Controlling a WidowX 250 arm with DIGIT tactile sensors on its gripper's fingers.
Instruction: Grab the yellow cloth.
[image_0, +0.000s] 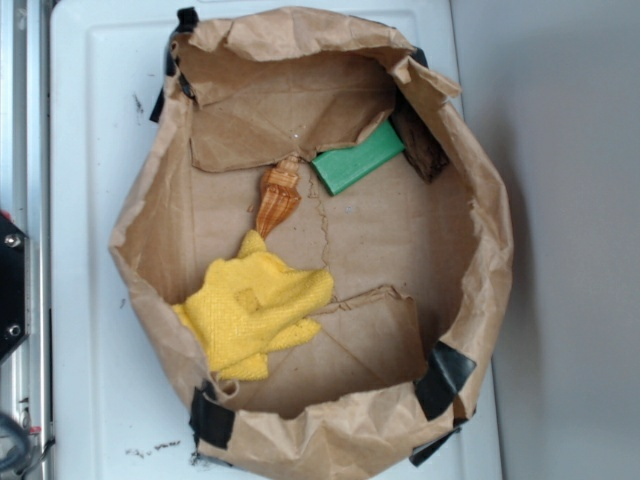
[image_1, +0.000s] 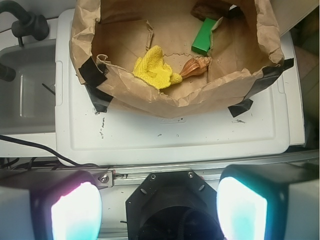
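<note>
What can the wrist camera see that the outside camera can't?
Only the wrist camera shows the claw, open and far back from the bag, plus a grey tub beside the white tray. Only the outside camera shows the bag's whole floor. Both show the brown paper bag holding the cloth, the orange shell and the green block.

In the wrist view, the gripper's (image_1: 157, 200) two blurred, glowing fingers (image_1: 75, 212) are cut off at six o'clock.
</note>
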